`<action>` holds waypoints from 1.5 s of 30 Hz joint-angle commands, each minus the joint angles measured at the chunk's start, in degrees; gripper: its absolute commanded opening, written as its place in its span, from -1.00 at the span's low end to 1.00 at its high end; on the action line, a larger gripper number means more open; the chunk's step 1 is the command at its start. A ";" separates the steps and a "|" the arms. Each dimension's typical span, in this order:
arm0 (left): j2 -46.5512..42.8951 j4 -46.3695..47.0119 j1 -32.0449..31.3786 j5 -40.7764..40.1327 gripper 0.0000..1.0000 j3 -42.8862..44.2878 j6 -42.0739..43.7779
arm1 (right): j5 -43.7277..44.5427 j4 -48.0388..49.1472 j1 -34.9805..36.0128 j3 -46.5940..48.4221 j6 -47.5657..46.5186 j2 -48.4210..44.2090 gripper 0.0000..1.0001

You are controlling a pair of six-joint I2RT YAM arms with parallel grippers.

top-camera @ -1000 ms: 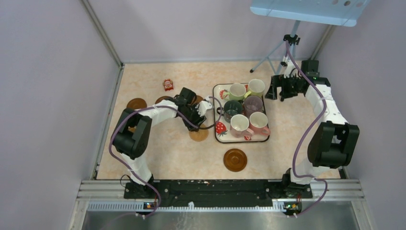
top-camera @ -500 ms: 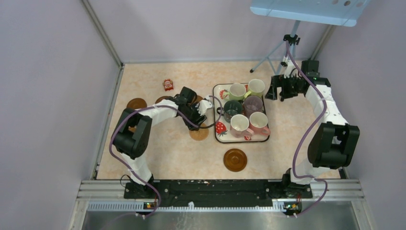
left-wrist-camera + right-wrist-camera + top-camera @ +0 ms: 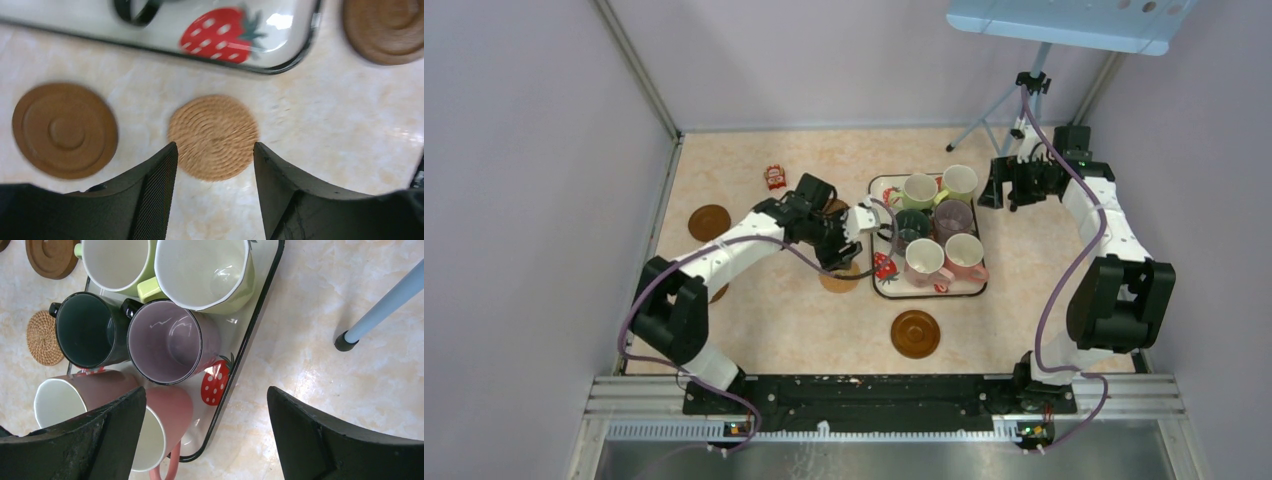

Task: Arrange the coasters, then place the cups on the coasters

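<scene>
Your left gripper [image 3: 215, 150] hangs with its jaws apart and nothing between them, directly over the tan woven coaster [image 3: 214, 131]. That coaster lies flat on the table just left of the strawberry tray [image 3: 295, 35], by its near corner. If you descend or close off-centre, a finger could shove it against the tray rim or onto the dark brown coaster [image 3: 65, 130] beside it. Your right gripper [image 3: 206, 390] is spread wide and empty over bare table beside the mugs [image 3: 85, 330] crowded in the tray. Reaching for the purple mug [image 3: 170, 340] could knock its close-packed neighbours.
</scene>
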 commanded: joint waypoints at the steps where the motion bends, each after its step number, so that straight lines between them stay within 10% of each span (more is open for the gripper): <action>1: -4.49 -2.59 -7.93 7.72 0.25 -2.45 6.09 | -0.79 0.13 -0.38 1.27 -0.08 -1.85 0.79; 15: 8.74 11.59 -32.09 1.71 0.26 1.97 3.18 | -4.03 -3.45 -4.05 3.25 -4.27 -0.83 0.79; 45: 24.35 -3.69 -32.16 2.32 0.25 13.59 8.77 | -7.83 -6.30 -9.82 1.02 -9.94 -2.89 0.79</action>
